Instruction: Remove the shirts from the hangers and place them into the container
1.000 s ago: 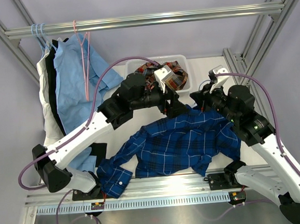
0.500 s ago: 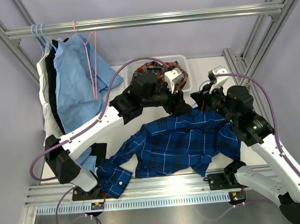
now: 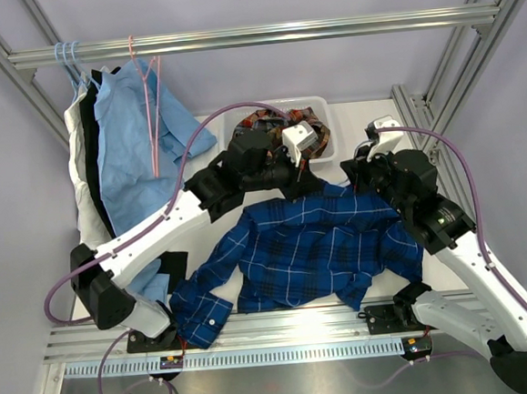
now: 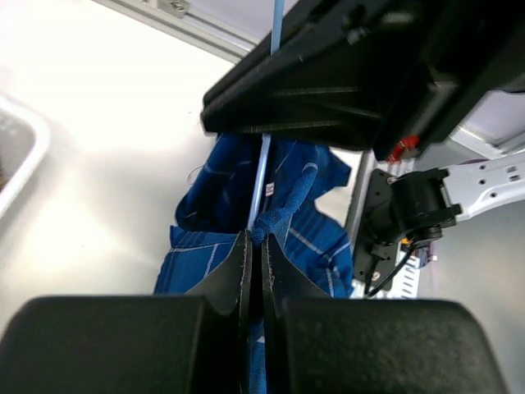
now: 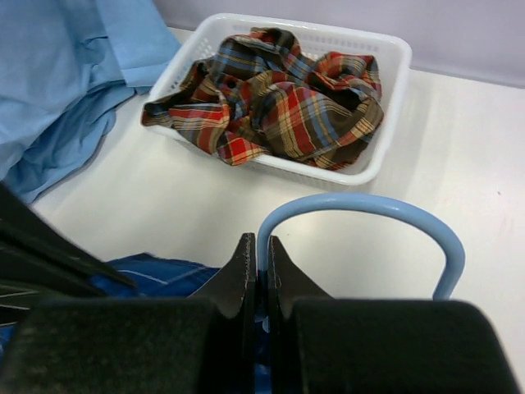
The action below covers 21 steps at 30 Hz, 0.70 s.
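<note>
In the container [image 5: 394, 98] lies one plaid shirt [image 5: 279, 98].

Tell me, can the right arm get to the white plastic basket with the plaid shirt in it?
Probably yes. The white plastic basket sits just ahead of the right gripper with bare table between. But that gripper is shut on the pale blue wire hanger, so it's busy.

pale blue hanger [image 5: 361, 205]: mostly under dark blue shirt [image 3: 313, 248] | right arm [image 4: 369, 74]: hides upper hanger wire in left wrist view | container [image 3: 322, 104]: near side covered by left arm [image 3: 201, 211] in top view; cut by left edge in left wrist view | white shirt [image 3: 83, 197], black shirt [image 3: 93, 165]: mostly behind light blue shirt [image 3: 128, 162]
</note>
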Each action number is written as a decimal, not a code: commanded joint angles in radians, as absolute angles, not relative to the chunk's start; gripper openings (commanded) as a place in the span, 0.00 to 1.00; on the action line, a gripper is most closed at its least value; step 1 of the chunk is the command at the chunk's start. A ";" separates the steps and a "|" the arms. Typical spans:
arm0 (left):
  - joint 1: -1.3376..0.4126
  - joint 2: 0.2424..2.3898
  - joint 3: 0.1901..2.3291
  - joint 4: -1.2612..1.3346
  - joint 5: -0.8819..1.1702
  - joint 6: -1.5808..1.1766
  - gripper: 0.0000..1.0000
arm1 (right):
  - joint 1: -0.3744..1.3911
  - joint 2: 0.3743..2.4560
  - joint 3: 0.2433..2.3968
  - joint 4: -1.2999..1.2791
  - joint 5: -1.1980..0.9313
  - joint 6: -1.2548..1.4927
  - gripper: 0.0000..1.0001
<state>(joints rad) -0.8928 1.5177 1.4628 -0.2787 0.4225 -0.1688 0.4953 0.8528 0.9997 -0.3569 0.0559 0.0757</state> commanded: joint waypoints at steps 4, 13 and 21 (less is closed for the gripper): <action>-0.864 1.356 1.428 -0.356 0.298 -0.081 0.00 | 0.492 0.854 0.979 -0.367 0.244 0.112 0.00; -0.828 1.169 1.260 -0.485 0.146 -0.034 0.00 | 0.456 0.847 1.019 -0.394 0.294 0.080 0.00; -0.795 1.066 1.120 -0.509 -0.001 -0.075 0.00 | 0.407 0.822 1.061 -0.416 0.175 0.025 0.00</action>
